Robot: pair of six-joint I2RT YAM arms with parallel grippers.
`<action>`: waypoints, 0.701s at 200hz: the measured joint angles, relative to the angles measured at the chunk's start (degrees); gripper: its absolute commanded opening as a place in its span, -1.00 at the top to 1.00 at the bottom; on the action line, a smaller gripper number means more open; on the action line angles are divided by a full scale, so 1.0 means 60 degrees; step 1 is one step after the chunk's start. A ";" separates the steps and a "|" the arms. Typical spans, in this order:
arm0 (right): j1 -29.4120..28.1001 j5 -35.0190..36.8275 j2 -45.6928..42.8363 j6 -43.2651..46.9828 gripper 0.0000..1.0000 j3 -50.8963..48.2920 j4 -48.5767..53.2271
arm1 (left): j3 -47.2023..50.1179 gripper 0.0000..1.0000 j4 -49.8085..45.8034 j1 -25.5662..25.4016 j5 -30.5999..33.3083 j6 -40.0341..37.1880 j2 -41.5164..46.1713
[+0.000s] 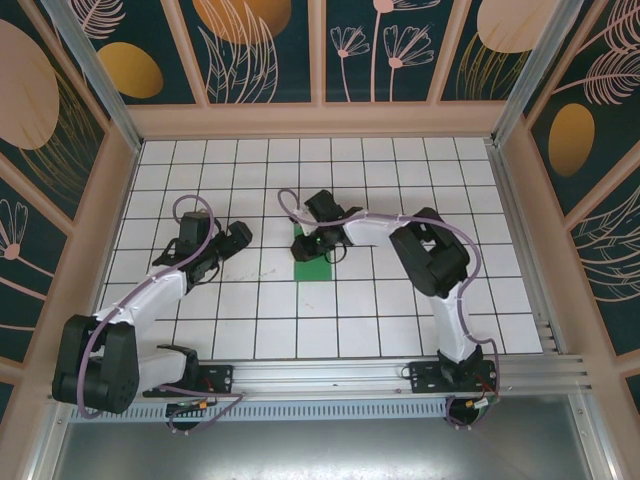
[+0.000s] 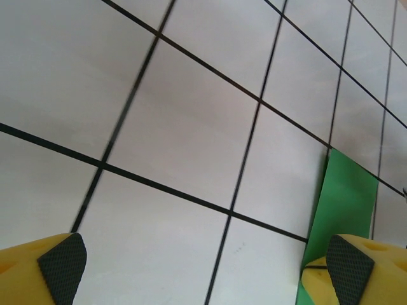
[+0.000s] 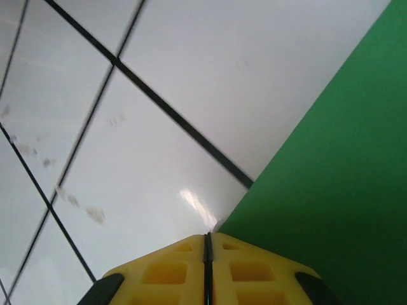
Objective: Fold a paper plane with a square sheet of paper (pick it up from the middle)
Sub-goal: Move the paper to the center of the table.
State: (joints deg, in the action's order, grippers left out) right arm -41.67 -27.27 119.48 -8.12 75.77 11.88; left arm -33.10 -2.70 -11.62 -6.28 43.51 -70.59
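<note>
Top external: right gripper [image 1: 324, 250], fingers pressed together, hides the far end of the folded green paper [image 1: 312, 268], which lies near-to-far; left gripper [image 1: 242, 236] gapes wide nearby.

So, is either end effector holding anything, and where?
Nothing seems held: left end effector open over tiles; right end effector shut at the edge of the green paper.

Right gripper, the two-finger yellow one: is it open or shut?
Shut. On the right gripper the yellow fingers meet, with only a thin seam between them.
</note>
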 measured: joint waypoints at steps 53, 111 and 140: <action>0.0299 0.0455 -0.2484 -0.2014 -0.02 -0.2091 -0.0554 | 0.0098 -0.66 0.1002 -0.0095 -0.1577 0.0135 -0.0510; 0.1417 0.1042 -0.4830 -0.4331 -0.31 -0.4455 -0.1989 | -0.0605 -0.02 0.2222 -0.1738 -0.2546 0.0437 -0.2022; 0.1508 0.1111 -0.4892 -0.5013 -0.40 -0.5067 -0.2167 | -0.1668 0.28 0.2674 -0.2386 -0.2794 0.0510 -0.3366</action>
State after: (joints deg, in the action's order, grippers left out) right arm -32.62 -20.60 90.13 -38.20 45.36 -1.13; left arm -43.11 13.34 -25.93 -23.05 46.57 -90.78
